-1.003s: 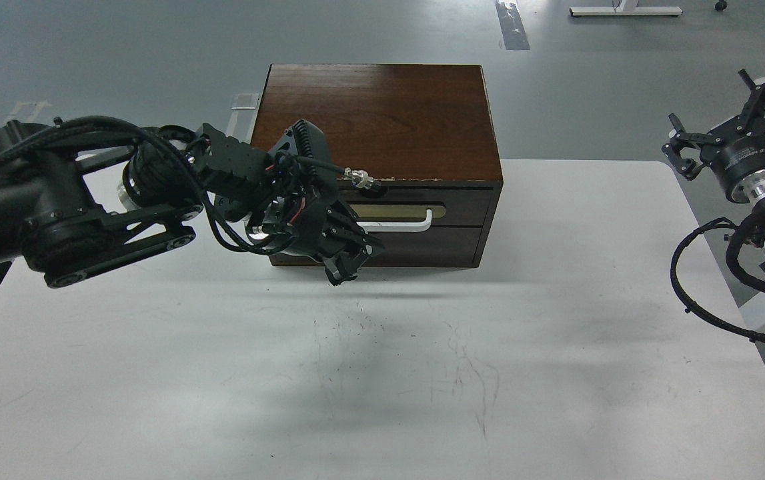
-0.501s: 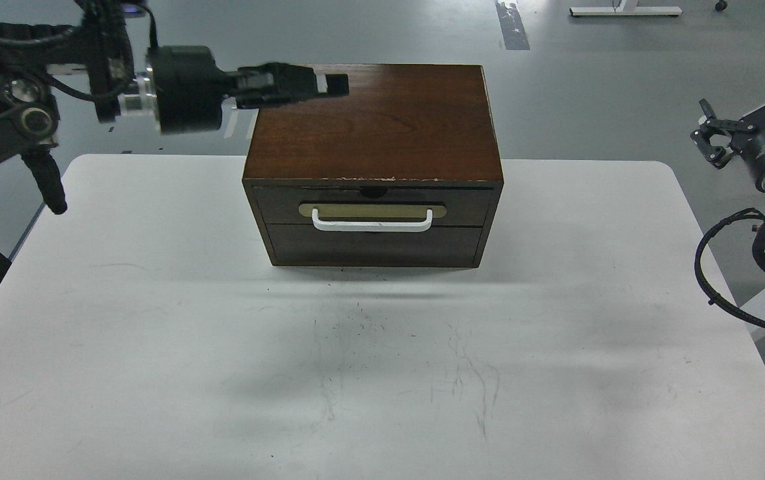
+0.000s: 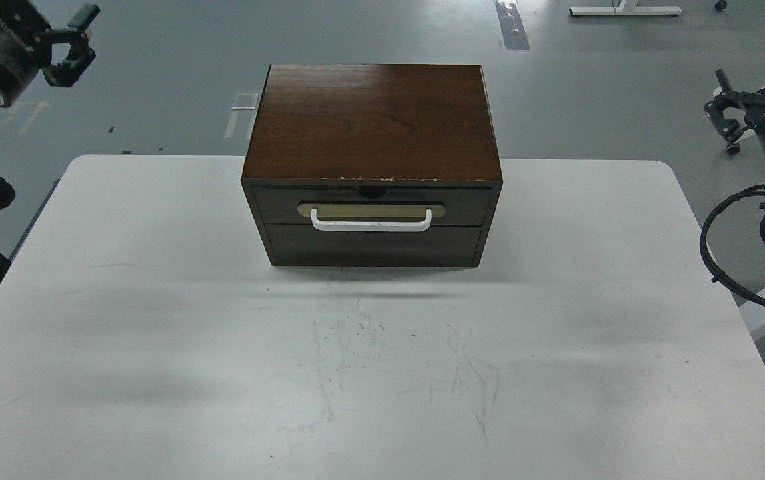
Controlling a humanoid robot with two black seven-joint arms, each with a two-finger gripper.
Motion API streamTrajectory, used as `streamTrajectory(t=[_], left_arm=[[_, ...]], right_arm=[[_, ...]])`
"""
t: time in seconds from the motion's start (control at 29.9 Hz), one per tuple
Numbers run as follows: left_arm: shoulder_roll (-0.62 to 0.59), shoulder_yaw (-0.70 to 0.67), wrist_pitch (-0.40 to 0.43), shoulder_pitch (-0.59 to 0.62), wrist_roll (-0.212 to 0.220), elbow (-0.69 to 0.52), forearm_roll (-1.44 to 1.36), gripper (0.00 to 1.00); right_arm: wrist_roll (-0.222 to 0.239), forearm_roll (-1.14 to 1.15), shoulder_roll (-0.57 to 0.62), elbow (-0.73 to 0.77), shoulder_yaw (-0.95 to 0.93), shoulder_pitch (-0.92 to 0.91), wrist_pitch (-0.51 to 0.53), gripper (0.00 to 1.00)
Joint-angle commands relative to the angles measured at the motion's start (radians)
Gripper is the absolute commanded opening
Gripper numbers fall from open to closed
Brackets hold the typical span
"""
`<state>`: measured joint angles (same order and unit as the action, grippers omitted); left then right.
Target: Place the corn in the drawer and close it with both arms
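Observation:
The drawer, dark brown with a white bar handle on a beige plate, sits flush in the wooden cabinet. The corn is not in view. My left gripper is raised at the top left corner, far from the cabinet, its one visible finger splayed wide and empty. My right gripper is raised at the right edge beyond the table, fingers spread and empty, partly cut off by the frame.
The cabinet stands at the back middle of the white table. A plain dark panel lies below the drawer. Black cables loop off the right table edge. Grey floor lies behind.
My left arm has swung from the drawer front up and away to the top left corner. My right gripper has drifted slightly right and up. The drawer stays shut.

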<state>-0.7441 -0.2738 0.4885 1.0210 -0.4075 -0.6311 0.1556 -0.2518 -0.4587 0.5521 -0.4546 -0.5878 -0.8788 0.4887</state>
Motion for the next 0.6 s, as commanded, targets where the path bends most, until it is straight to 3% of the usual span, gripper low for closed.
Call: streamTrajectory(t=[0.0,0.1,0.3,0.57], left_arm=[[0.098,-0.057,0.000,-0.074,0.003,0.178,0.097,0.97],[0.181,-0.172,0.000,-0.125,0.010,0.286,0.122,0.97],[0.221,-0.317,0.000,-0.206,0.078,0.289,0.124,0.97],[0.238,-0.344,0.000,-0.237,0.078,0.286,0.124,0.97]], right_arm=[[0.000,-0.006,-0.012,0.007,-0.021,0.003,0.000,1.00],[0.008,-0.014,-0.034,0.007,-0.046,0.017,0.000,1.00],[0.019,-0.061,-0.061,0.004,-0.072,0.046,0.000,1.00],[0.014,-0.078,-0.127,0.004,-0.078,0.063,0.000,1.00]])
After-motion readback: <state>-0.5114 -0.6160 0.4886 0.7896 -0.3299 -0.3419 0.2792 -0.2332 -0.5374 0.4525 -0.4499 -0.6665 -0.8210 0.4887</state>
